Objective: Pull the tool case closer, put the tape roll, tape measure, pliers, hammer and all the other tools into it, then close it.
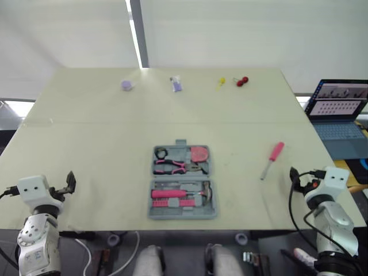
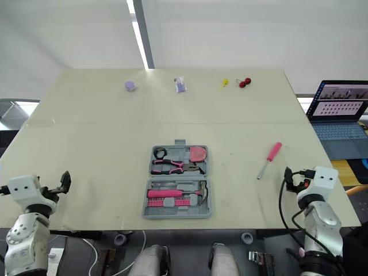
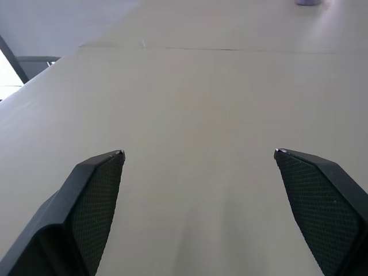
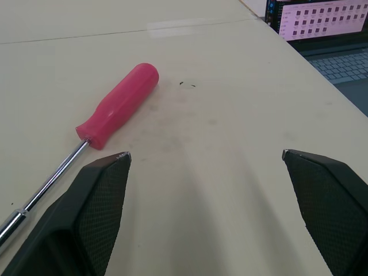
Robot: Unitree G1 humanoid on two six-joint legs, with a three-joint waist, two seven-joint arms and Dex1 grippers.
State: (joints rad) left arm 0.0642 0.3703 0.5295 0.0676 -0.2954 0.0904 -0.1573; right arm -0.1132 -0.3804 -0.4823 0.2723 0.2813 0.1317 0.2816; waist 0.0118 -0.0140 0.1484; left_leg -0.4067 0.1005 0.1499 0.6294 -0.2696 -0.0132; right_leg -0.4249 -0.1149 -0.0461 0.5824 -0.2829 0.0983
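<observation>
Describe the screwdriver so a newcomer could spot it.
On the pale table, look to the robot's right of the open grey tool case. The pink-handled, steel-shafted screwdriver lies alone there, long and slim unlike the small objects at the far edge.

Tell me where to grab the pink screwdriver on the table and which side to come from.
Grip the screwdriver by its pink handle, from above with the open right gripper, fingers across its width. It lies flat on the table; the handle is thick, while the metal shaft is thin and hugs the surface.
</observation>
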